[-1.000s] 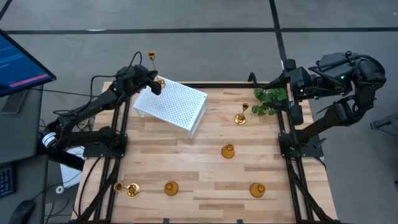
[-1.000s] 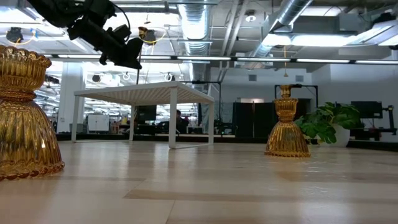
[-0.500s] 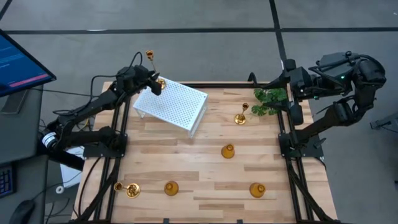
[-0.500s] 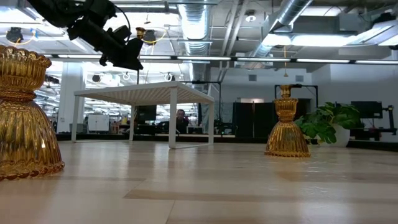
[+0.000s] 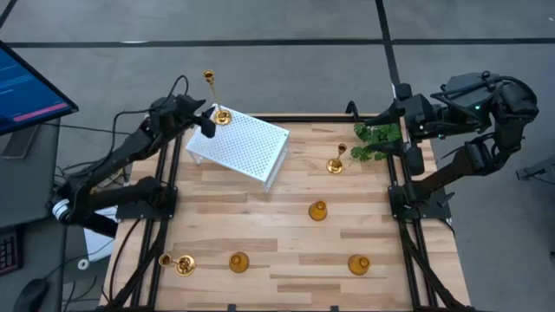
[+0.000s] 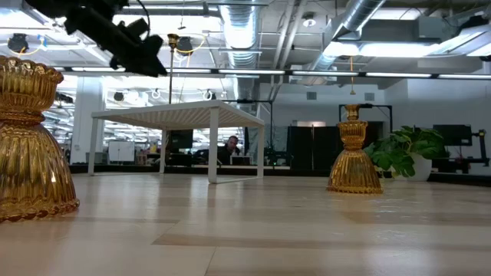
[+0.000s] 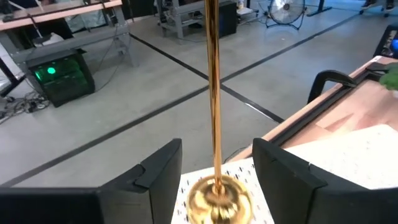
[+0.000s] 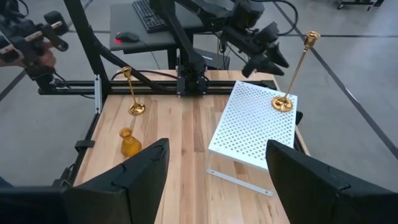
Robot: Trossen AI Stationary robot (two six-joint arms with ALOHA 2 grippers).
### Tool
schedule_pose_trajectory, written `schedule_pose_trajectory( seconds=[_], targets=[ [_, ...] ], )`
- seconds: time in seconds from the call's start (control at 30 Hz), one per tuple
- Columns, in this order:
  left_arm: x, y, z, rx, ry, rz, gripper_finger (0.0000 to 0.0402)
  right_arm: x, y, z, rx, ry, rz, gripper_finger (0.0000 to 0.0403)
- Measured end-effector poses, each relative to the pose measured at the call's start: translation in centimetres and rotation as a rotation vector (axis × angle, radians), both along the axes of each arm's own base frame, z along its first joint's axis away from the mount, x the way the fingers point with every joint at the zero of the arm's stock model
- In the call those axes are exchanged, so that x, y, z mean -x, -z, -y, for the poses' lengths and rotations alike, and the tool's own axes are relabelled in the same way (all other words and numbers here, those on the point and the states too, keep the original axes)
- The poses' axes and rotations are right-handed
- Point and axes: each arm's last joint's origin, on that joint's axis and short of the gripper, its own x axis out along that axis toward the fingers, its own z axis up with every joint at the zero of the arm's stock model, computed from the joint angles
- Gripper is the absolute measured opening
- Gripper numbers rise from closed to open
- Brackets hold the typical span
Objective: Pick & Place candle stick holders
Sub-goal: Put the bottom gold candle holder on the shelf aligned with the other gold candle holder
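Left gripper [image 5: 209, 124] fingers parted, tall candle stick holder [image 7: 213, 124] upright between them on white rack [image 5: 238, 146], ungripped. Right gripper [image 5: 406, 128] fingers spread, empty. No legible writing.

One tall holder [image 5: 221, 115] sits on the rack's [image 5: 243, 147] upper-left corner, left pincer [image 5: 206, 124] just beside it. Another tall holder [image 5: 336, 164] is right of the rack near the plant [image 5: 377, 139]. The remaining holders line the counter's [image 5: 286, 251] lower part.

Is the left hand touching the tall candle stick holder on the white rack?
Apart. In the left wrist view the tall candle stick holder stands between the left hand's open fingers, with clear gaps on both sides, its base resting on the white rack.
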Motion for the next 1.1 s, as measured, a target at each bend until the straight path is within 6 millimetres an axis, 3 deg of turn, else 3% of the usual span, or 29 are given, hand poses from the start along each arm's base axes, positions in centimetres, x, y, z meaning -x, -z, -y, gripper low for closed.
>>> schedule_pose_trajectory(
  seconds=[0.27,0.47,0.9,1.1],
  targets=[
    [1.7,-0.4,3.6,0.038,0.16,0.065,0.0195,0.0,0.0,0.0,0.003,-0.001,0.0,0.0258],
    [1.0,-0.5,5.0,0.213,0.409,0.116,0.019,0.0,-0.1,0.0,0.008,-0.004,0.006,0.0258],
    [-1.6,-2.9,8.5,0.615,0.767,-0.31,0.0178,0.0,-0.1,0.0,0.014,-0.011,0.007,0.0258],
    [-1.8,-3.0,9.4,0.769,0.745,-0.439,0.0202,0.0,-0.1,-0.1,0.008,-0.025,0.005,0.0258]
  ],
)
